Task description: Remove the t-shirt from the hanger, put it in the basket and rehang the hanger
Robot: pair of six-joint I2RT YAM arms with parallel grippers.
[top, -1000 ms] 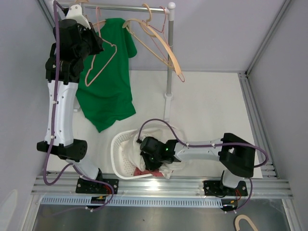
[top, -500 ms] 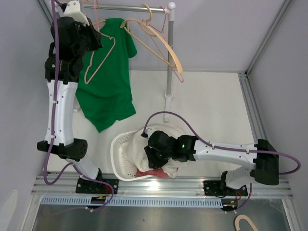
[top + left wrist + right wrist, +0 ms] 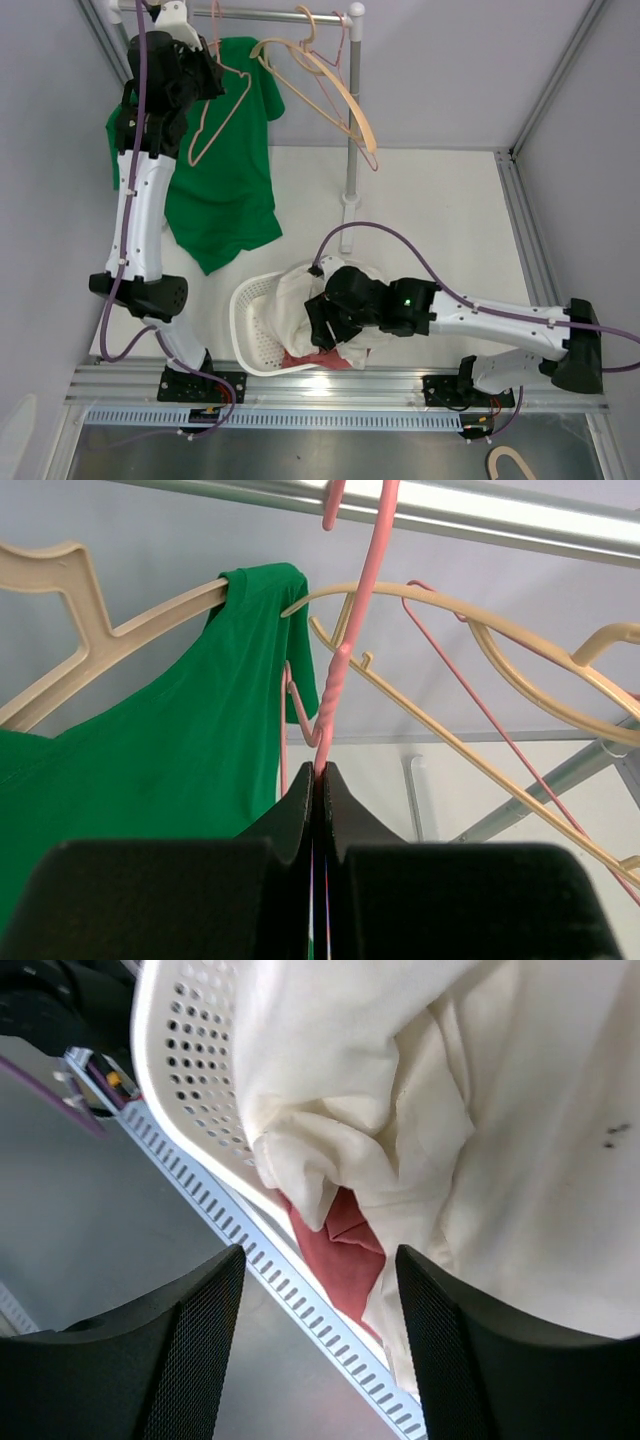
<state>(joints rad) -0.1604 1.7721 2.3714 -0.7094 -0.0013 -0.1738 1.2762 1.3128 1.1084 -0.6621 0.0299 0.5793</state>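
The green t-shirt (image 3: 225, 190) hangs from the rail, one shoulder draped over a beige wooden hanger (image 3: 95, 645); the shirt (image 3: 150, 760) fills the left of the left wrist view. My left gripper (image 3: 322, 772) is shut on the neck of a bare pink wire hanger (image 3: 345, 650), whose hook reaches up to the rail. Seen from above, the left gripper (image 3: 207, 75) is high beside the shirt's collar. My right gripper (image 3: 320, 1300) is open over the near rim of the basket, with nothing between its fingers; in the top view this gripper (image 3: 325, 335) hovers over cream cloth.
A white perforated laundry basket (image 3: 245, 320) holds a cream garment (image 3: 450, 1110) and a red cloth (image 3: 345, 1250). Bare beige and pink hangers (image 3: 340, 95) hang on the metal rail (image 3: 270, 15). The rack post (image 3: 351, 150) stands mid-table. A slotted aluminium rail (image 3: 300, 1305) runs along the near edge.
My right gripper has opened and let go of the cream garment, which now lies in the basket. The left arm has shifted the pink hanger slightly to the right, toward the rail.
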